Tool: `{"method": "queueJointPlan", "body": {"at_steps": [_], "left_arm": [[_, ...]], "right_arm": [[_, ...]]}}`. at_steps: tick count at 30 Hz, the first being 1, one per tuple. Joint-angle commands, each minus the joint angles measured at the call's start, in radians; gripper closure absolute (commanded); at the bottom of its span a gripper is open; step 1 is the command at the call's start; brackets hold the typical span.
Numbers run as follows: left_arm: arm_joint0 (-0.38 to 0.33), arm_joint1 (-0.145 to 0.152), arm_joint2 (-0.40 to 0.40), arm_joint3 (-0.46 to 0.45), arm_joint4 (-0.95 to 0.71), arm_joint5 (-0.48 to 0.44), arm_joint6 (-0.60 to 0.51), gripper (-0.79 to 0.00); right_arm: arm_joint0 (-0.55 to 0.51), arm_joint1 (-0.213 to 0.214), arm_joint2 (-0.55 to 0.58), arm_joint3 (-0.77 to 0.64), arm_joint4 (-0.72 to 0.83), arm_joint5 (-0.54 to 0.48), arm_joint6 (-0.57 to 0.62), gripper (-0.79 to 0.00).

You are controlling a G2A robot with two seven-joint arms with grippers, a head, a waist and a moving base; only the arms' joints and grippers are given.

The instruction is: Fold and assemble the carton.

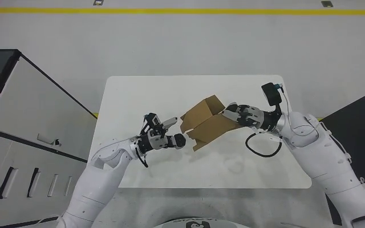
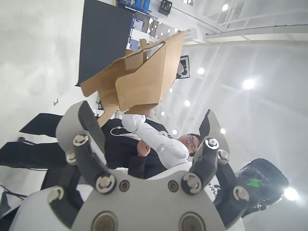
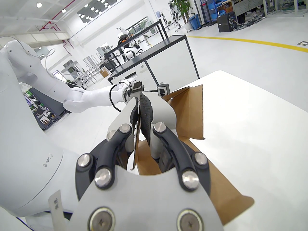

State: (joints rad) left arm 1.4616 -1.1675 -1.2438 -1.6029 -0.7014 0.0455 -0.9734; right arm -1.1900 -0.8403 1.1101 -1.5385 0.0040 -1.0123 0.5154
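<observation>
Carton (image 1: 206,121), brown corrugated, half opened, lifted and tilted over the middle of the white table (image 1: 142,91). One wall clamped edge-on in right gripper (image 3: 142,104), pads (image 3: 146,114) pressed flat on the cardboard, probably to steady it and turn the loose flaps (image 1: 197,141) toward the other arm. Left gripper (image 2: 146,111) just beside and below those flaps, spread wide and holding nothing, seemingly placed to push one inward. Cannot tell whether a left pad (image 2: 91,121) touches the nearest flap. Carton's far end cut off behind the right fingers.
</observation>
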Motion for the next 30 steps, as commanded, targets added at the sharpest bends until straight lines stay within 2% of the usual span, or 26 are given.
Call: {"method": "queueJointPlan", "body": {"at_steps": [1,8,11,13,14,17,27,30], "left_arm": [[-0.004,-0.001,0.004,0.009,-0.027,0.003,-0.008,-0.785],[-0.021,-0.005,0.026,0.03,-0.054,0.012,-0.011,-0.785],[-0.027,-0.006,0.037,0.037,-0.056,0.01,-0.01,-0.653],[-0.031,-0.006,0.041,0.041,-0.054,0.006,-0.009,-0.597],[-0.032,-0.006,0.043,0.043,-0.055,0.005,-0.008,-0.529],[-0.036,-0.007,0.048,0.048,-0.053,0.005,-0.007,-0.406],[-0.045,-0.007,0.061,0.057,-0.061,0.006,-0.013,-0.332],[-0.046,-0.007,0.062,0.059,-0.065,0.005,-0.015,-0.243]], "right_arm": [[0.0,0.0,0.0,0.0,0.0,0.0,0.0,0.0],[0.0,0.0,0.0,0.0,0.0,0.0,0.0,0.0],[0.0,0.0,0.0,0.0,0.0,0.0,0.0,0.0],[0.0,0.0,0.0,0.0,0.0,0.0,0.0,0.0],[0.0,0.0,0.0,0.0,0.0,0.0,0.0,0.0],[0.0,0.0,0.0,0.0,0.0,0.0,0.0,0.0],[0.0,0.0,0.0,0.0,0.0,0.0,0.0,0.0],[0.0,0.0,0.0,0.0,0.0,0.0,0.0,0.0]]}}
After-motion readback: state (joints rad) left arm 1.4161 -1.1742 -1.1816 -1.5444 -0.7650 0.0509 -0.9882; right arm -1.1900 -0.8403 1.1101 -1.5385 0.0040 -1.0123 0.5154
